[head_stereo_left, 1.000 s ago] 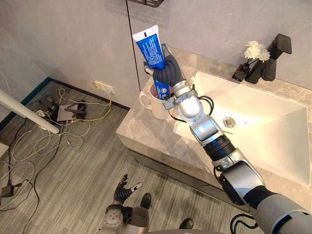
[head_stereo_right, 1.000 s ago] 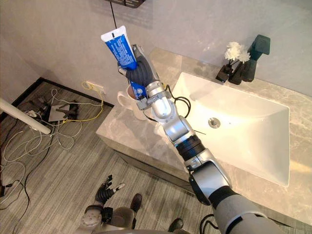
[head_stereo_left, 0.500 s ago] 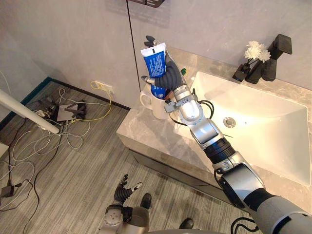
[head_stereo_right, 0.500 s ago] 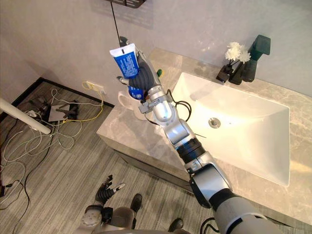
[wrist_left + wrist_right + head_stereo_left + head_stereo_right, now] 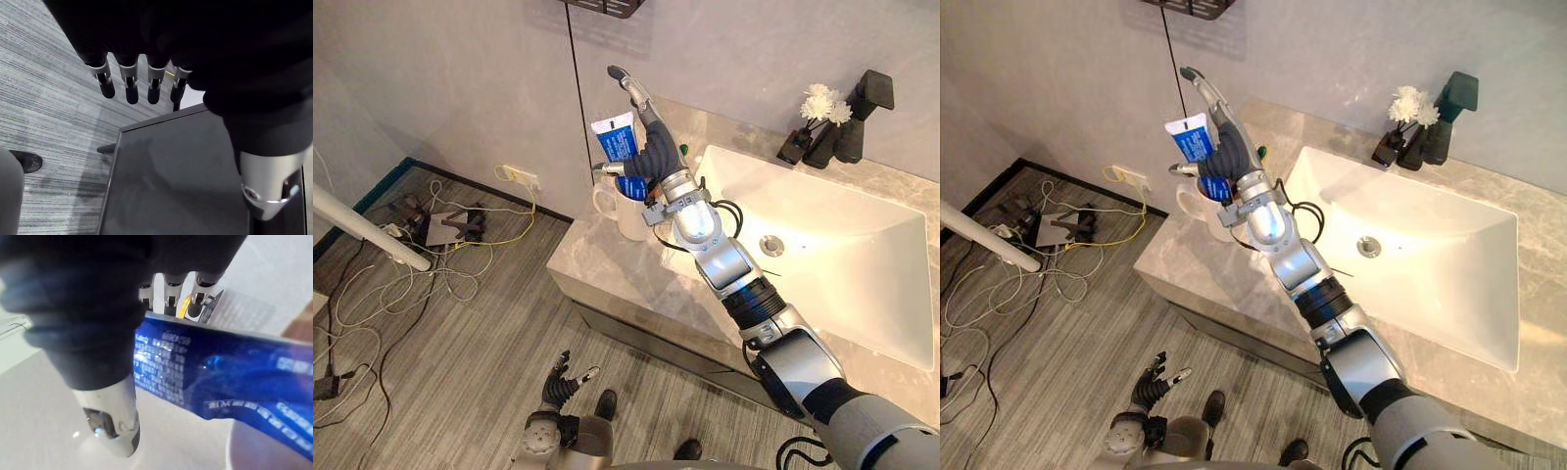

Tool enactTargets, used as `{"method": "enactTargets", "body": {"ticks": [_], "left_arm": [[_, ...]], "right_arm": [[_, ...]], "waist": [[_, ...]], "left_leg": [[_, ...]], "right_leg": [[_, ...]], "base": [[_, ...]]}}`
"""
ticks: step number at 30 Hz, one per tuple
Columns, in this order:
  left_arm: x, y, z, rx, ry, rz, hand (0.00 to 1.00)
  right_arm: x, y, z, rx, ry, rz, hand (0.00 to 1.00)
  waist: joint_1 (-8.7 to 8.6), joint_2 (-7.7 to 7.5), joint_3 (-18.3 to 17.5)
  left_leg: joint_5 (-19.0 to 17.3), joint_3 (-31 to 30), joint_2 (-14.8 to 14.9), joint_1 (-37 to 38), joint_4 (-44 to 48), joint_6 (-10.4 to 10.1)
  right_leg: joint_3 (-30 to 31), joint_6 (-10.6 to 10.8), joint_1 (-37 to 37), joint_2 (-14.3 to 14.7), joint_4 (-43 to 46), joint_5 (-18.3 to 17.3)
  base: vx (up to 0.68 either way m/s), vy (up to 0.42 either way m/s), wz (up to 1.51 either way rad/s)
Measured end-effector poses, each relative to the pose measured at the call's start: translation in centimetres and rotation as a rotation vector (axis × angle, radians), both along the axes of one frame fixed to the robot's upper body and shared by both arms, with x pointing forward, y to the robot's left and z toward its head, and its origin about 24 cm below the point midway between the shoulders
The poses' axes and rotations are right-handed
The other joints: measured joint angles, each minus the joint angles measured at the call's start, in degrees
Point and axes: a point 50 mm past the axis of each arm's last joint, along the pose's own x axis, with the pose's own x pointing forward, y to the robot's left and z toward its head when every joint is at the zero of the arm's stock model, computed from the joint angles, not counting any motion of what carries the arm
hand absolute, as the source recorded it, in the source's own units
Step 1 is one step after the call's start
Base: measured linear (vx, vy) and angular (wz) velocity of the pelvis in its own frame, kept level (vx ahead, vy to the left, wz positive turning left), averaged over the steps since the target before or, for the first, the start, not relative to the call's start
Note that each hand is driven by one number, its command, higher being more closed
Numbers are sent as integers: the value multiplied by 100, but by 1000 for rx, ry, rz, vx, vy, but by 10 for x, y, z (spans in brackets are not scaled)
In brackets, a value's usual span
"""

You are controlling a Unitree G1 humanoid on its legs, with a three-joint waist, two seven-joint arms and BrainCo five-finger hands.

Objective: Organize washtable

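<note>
A blue and white toothpaste tube (image 5: 617, 143) stands upright in a white mug (image 5: 615, 208) at the left end of the marble washtable (image 5: 607, 266). My right hand (image 5: 656, 152) is right beside the tube, open, with its fingers stretched up and away toward the wall. In the right wrist view the tube (image 5: 210, 377) lies across the palm side, the straight fingers (image 5: 168, 296) past it, the thumb (image 5: 115, 431) apart from it. My left hand (image 5: 560, 382) hangs low over the floor, open; its fingers (image 5: 129, 85) point down.
A white rectangular sink (image 5: 822, 230) takes up the washtable's right part. A black faucet (image 5: 864, 103) and a small vase of white flowers (image 5: 819, 106) stand behind it. A black wire shelf (image 5: 607, 5) hangs on the wall above. Cables (image 5: 440, 230) litter the floor at left.
The right hand held the tube at the mug, then its fingers straightened and let go. The tube has slid lower into the mug.
</note>
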Motion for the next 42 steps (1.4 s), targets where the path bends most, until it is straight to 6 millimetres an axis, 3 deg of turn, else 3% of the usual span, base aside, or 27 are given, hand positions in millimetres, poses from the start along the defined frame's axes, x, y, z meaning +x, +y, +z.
{"method": "enactTargets", "body": {"ticks": [5, 9, 15, 20, 24, 26, 30, 31, 32, 35, 39, 42], "left_arm": [[-2, 0, -2, 0, 11, 1, 0], [-3, 0, -2, 0, 13, 2, 0], [-4, 1, -3, 1, 20, 1, 0], [-5, 2, -4, 4, 29, 0, 0], [-10, 5, -8, 14, 53, 0, 0], [-12, 8, -9, 22, 64, -1, 0], [-17, 9, -12, 23, 87, 1, 0], [-18, 9, -14, 23, 96, 1, 0], [-19, 9, -14, 23, 98, 1, 0], [-24, 9, -18, 20, 127, 1, 0], [-33, 6, -25, 1, 177, -5, 0], [-39, 5, -28, -8, 208, -2, 0]], "right_arm": [[-4, 1, -1, 11, -5, 10, 0], [-4, -2, -2, 2, -8, 5, 0], [-14, -10, 14, -21, -109, 21, 0], [-30, -23, 38, -49, -250, 23, 0], [-56, -38, 66, -49, -447, 49, 0], [-66, -57, 83, -16, -536, 18, 0], [-90, -114, 121, 84, -726, -119, 0], [-104, -143, 136, 150, -814, -189, 0], [-106, -148, 138, 162, -829, -202, 0], [-132, -196, 152, 292, -950, -331, 0], [-150, -256, 136, 387, -940, -531, 0], [-154, -306, 101, 488, -795, -723, 0]], "waist": [[-126, 0, 0], [-132, 0, -1], [-215, -9, -8], [-301, -15, -13], [-453, -50, -115], [-491, -82, -178], [-609, -136, -320], [-671, -131, -325], [-700, -130, -327], [-901, -103, -418], [-1064, -14, -677], [-1213, 58, -805]], "left_leg": [[0, -2, -2, 66, -3, 0], [0, 5, 2, 94, -10, 0], [3, 16, 5, 113, -11, 1], [3, 59, 13, 161, -23, 1], [23, 111, 22, 258, -125, 4], [24, 174, 24, 303, -155, 4], [24, 282, 25, 360, -185, 4], [24, 332, 28, 413, -203, 5], [24, 335, 28, 416, -204, 5], [23, 379, 35, 428, -230, 6], [25, 494, 47, 492, -357, 12], [41, 524, 44, 453, -433, 36]], "right_leg": [[-4, 0, 71, 0, 0, 0], [2, -27, 95, 0, 0, -18], [16, -27, 106, 1, 0, -18], [76, -27, 117, 9, 0, -18], [125, -27, 142, 18, -6, -18], [183, -27, 139, 19, -6, -18], [296, -26, 119, 10, -5, -16], [350, -25, 136, 6, -2, -15], [353, -25, 136, 6, -1, -15], [405, -24, 102, 5, 3, -13], [476, -22, 39, 7, -1, -14], [576, -20, -100, 5, -1, -13]], "base": [[0, 0, 0], [0, 0, 0], [0, 0, 0], [15, 6, -5], [9, 3, -7], [14, 9, -14], [2, 13, -14], [-16, 10, -19], [-30, 8, -12], [-19, 3, -9], [14, 3, -17], [27, 4, -14]]}}
